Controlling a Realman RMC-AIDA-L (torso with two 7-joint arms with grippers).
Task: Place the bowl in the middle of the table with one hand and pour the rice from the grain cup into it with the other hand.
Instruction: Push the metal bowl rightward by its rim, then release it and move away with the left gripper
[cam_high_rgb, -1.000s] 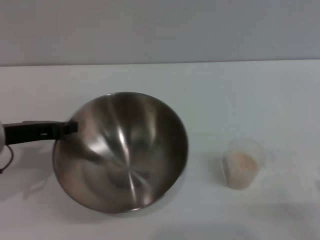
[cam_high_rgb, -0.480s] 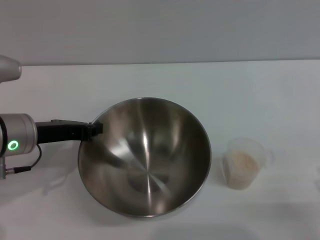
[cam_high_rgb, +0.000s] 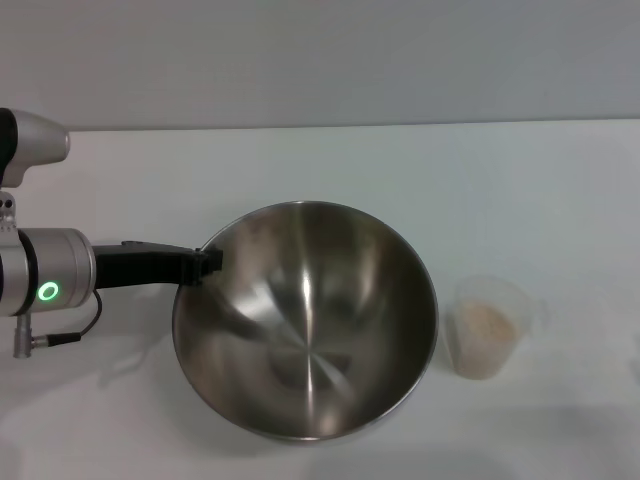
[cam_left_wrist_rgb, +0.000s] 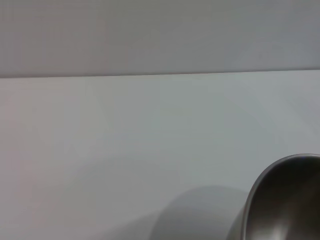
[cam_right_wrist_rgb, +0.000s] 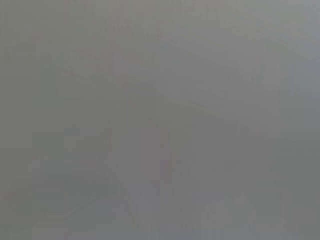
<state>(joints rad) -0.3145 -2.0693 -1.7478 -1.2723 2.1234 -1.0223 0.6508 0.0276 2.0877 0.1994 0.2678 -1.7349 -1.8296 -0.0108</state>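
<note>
Left gripper (cam_high_rgb: 207, 264) carrying bowl (cam_high_rgb: 305, 320) by its rim, travelling rightward from table's left side toward centre; bowl closing gap to grain cup (cam_high_rgb: 488, 327), now near it but apart; more of left arm (cam_high_rgb: 50, 275) entering head view, green indicator ring showing.

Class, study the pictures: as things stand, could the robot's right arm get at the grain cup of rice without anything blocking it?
Probably yes. The grain cup stands alone on the table's right side, apart from the bowl that the left gripper holds by the rim. The right arm itself is out of view.
</note>
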